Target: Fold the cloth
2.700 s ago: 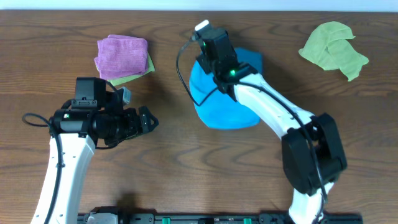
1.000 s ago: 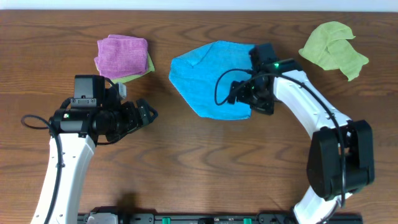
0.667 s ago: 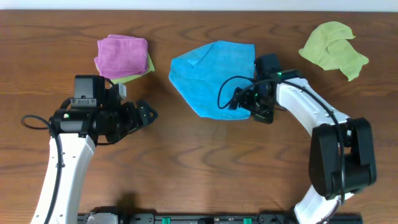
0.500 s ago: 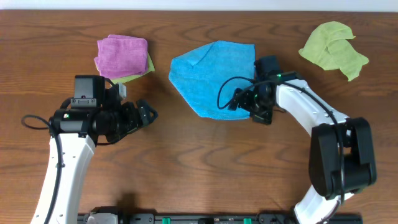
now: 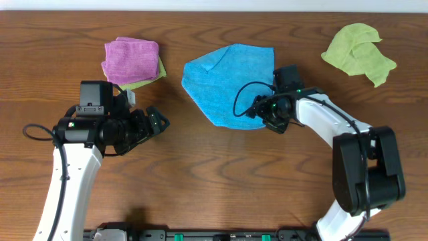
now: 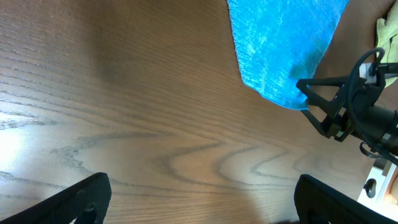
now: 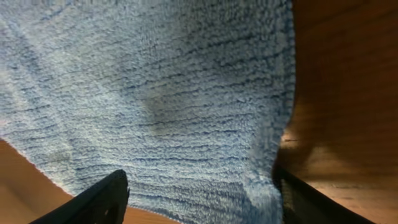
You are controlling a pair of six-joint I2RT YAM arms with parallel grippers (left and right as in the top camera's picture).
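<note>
The cloth [image 5: 227,80] lies flat on the desk [image 5: 200,181], right of the purple cloth [image 5: 130,60]. The right tool [image 5: 256,111] stands open around its corner far from the purple cloth. I think it should bite this edge deeply before lifting it toward the purple cloth.

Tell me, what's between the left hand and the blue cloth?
Nothing, just bare wooden table between the left hand and the blue cloth, as the overhead view shows.

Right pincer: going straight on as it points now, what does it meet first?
The sky-blue cloth: its edge lies right ahead of the right pincer, between its open fingers; depth unclear.
</note>
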